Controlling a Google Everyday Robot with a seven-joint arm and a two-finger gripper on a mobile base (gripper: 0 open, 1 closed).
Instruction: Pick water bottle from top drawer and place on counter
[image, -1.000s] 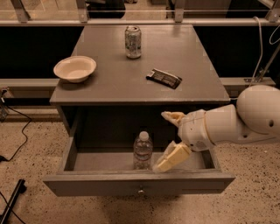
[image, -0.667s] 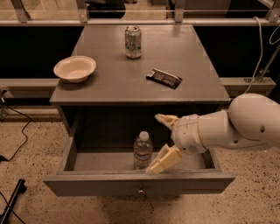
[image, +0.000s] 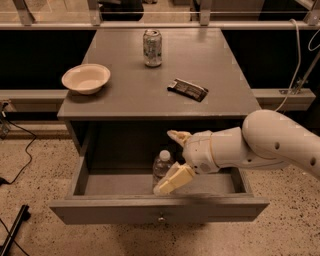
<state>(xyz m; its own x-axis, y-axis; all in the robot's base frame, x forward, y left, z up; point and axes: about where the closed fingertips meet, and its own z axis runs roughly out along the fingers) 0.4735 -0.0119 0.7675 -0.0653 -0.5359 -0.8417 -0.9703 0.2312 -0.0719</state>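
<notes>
The water bottle (image: 160, 166) stands upright in the open top drawer (image: 110, 210), near its middle, white cap up. My gripper (image: 173, 159) reaches into the drawer from the right and is open. One cream finger (image: 178, 136) is behind the bottle, the other (image: 173, 181) in front of its right side, so the bottle sits partly between them. The jaws have not closed on it. The grey counter (image: 210, 70) is above the drawer.
On the counter stand a silvery-green drink can (image: 152, 47) at the back, a cream bowl (image: 86, 78) at the left and a dark snack packet (image: 187, 89) right of centre. A glass railing runs behind the cabinet. Cables lie on the speckled floor at the left.
My arm and gripper have moved left in the drawer, bringing the open fingers up to the bottle's right side. The bottle has not moved.
</notes>
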